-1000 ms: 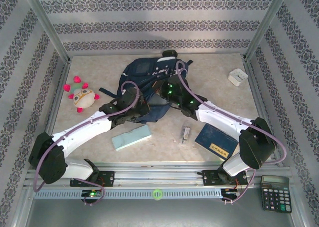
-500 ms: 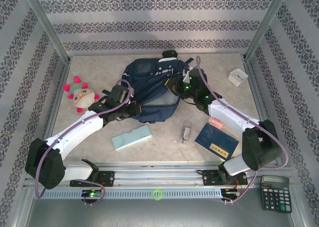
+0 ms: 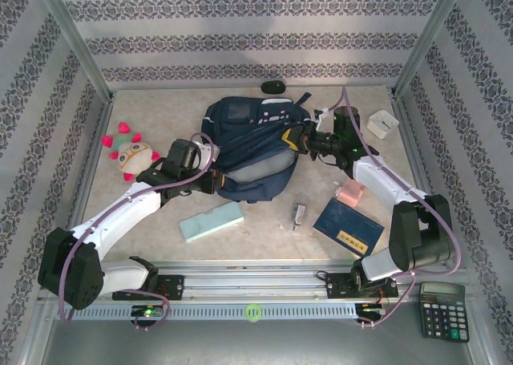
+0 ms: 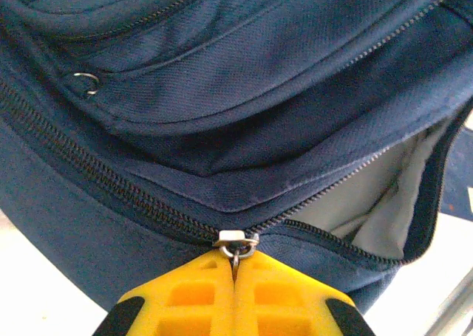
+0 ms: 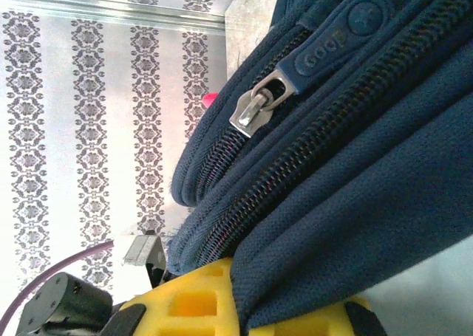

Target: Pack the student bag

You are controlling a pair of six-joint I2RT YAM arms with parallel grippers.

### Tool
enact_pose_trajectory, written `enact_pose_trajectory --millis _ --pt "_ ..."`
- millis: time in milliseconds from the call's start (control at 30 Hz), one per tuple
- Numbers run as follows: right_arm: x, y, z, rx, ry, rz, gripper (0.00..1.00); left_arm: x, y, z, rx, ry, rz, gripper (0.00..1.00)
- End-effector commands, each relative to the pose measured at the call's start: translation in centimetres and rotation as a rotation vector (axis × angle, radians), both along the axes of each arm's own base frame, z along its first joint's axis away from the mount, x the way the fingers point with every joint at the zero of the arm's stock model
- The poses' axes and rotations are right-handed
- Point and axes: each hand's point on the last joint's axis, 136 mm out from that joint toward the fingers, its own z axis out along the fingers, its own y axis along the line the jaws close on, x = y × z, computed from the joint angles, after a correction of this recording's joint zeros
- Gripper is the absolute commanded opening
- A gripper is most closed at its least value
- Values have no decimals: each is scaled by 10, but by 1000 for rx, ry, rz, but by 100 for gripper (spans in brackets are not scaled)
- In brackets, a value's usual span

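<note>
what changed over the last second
The left gripper drew left, the right gripper swung right and away, both staying clamped on the student bag, which stretched wider with its zipper mouth open. A pink item by the right arm came into view. Plush toy, book, calculator stayed put.

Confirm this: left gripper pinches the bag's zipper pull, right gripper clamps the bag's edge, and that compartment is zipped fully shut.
Wrong on one point. The left gripper does pinch the zipper pull and the right gripper clamps the student bag at its edge, but the compartment is partly unzipped: the left wrist view shows pale lining in the gap.
</note>
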Motion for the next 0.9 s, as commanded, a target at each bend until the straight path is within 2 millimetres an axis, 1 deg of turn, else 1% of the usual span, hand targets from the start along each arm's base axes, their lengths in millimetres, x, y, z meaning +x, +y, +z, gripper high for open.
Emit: enact_pose_trajectory --millis 0,67,133,167,233,300,333,400,467,533,633,700,767,867 --pt "1 -14 20 -11 -133 38 5 -3 -2 -12 -14 -3 -88 0" --pt "-3 -15 21 -51 -189 58 22 -6 -21 -2 -123 5 -154 0" --pt "-12 -20 21 -151 -268 70 39 -8 -33 3 -177 10 -195 0" --pt "-19 -26 19 -240 -321 77 44 -9 -37 5 -186 8 -211 0" --pt "-31 -38 14 -446 -410 91 47 -11 -41 6 -193 2 -234 0" --pt "-50 -39 10 -678 -552 169 52 -12 -45 7 -206 1 -252 0" --pt "-57 -35 9 -774 -633 217 55 -13 -46 9 -214 1 -261 0" --pt "-75 -15 8 -948 -852 361 57 -14 -50 10 -228 5 -277 0" --pt "-84 1 6 -1062 -1004 457 59 -14 -52 8 -227 13 -286 0" --pt "-86 12 6 -1094 -1064 510 59 -15 -55 8 -224 15 -303 0" --pt "-92 38 5 -1034 -1145 604 60 -18 -60 9 -230 14 -330 0" --pt "-99 56 -5 -963 -1188 696 61 -20 -64 11 -239 4 -351 0" --pt "-99 70 -14 -910 -1183 744 62 -23 -66 14 -235 -11 -375 0" --pt "-109 87 -29 -805 -1168 851 63 -26 -68 16 -234 -34 -397 0"
